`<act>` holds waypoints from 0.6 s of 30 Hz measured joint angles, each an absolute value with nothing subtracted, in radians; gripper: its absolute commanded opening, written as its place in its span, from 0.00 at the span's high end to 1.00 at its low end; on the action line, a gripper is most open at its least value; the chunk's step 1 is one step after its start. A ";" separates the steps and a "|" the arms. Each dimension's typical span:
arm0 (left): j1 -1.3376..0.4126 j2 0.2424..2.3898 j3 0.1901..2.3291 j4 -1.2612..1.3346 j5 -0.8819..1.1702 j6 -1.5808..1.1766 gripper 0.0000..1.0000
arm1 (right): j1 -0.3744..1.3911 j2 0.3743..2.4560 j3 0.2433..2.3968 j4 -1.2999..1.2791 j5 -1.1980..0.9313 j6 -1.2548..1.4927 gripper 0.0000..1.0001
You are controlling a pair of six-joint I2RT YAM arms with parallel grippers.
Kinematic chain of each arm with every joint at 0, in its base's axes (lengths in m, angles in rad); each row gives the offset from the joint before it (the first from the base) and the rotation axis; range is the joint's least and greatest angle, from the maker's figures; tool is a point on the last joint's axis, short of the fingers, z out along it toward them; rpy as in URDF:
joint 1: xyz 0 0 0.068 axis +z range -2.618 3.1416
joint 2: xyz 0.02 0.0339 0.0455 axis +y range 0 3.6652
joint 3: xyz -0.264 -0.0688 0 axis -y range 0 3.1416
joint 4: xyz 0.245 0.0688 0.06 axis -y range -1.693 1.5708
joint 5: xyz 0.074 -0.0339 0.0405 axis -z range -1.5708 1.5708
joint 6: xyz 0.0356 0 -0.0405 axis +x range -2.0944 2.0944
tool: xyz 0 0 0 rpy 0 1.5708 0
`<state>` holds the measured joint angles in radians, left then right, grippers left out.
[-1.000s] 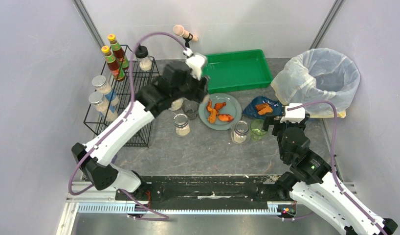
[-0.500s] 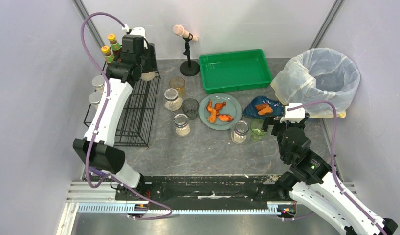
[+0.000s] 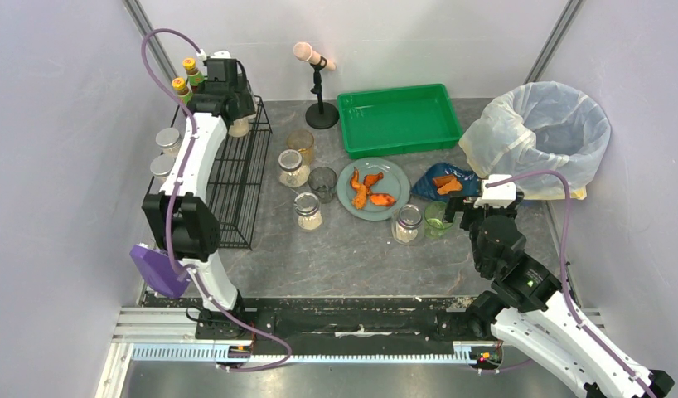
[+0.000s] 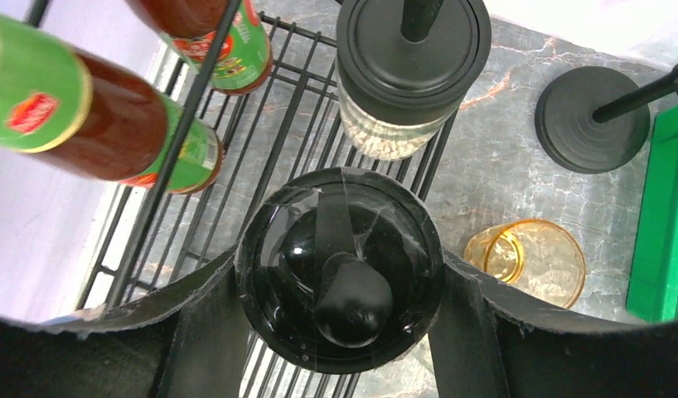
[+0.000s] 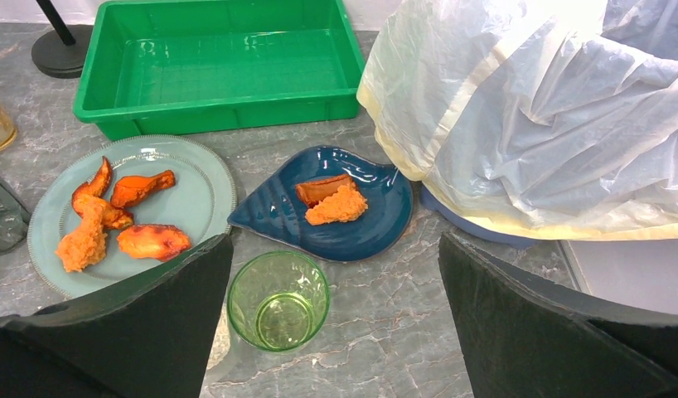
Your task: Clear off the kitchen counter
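L arm reaches to back-left corner, over black wire rack (image 3: 236, 195). L end effector (image 4: 340, 259) is clamped on a round black-lidded glass jar (image 4: 352, 220), with fingers (image 4: 207, 332) pressed to both sides of the lid. Jar is upright above the rack wires; resting or lifted, cannot tell. Just ahead on rack is a second black-lidded jar w/ pale contents (image 4: 402, 91). To its left are two red sauce bottles w/ green labels (image 4: 145, 124).

R end effector (image 5: 331, 249) is spread wide w/ nothing in it, well above the dark grey mottled stone-look worktop (image 3: 352, 249), right side. Ahead of it:
- green drinking glass (image 5: 279, 300)
- blue shell-shaped dish w/ orange food (image 5: 352, 240)
- round grey-green plate w/ fried orange pieces (image 5: 199, 195)

Worktop fills the cell floor. It also carries a green plastic tray (image 3: 399, 118) at back, a white-bagged bin (image 3: 539, 133) back right, and clear jars w/ pale contents (image 3: 307, 211) mid-field.
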<state>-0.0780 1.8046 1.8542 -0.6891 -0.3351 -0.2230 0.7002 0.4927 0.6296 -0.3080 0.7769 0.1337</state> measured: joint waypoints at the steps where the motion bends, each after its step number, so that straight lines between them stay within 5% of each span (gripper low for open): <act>1: -0.078 1.818 1.858 -0.683 -0.335 -0.228 0.61 | 0.700 0.493 0.630 -0.308 0.777 0.133 0.02; 6: -0.078 1.888 1.871 -0.670 -0.331 -0.246 0.48 | 0.700 0.509 0.630 -0.308 0.787 0.125 0.02; 11: -0.074 1.905 1.877 -0.650 -0.319 -0.261 0.25 | 0.700 0.522 0.630 -0.308 0.789 0.118 0.02; 18: -0.072 1.905 1.876 -0.628 -0.312 -0.276 0.10 | 0.700 0.526 0.630 -0.307 0.788 0.115 0.02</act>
<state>-0.0723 1.9045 1.8763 -0.6285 -0.3122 -0.2760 0.7002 0.5259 0.6296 -0.3073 0.7883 0.1146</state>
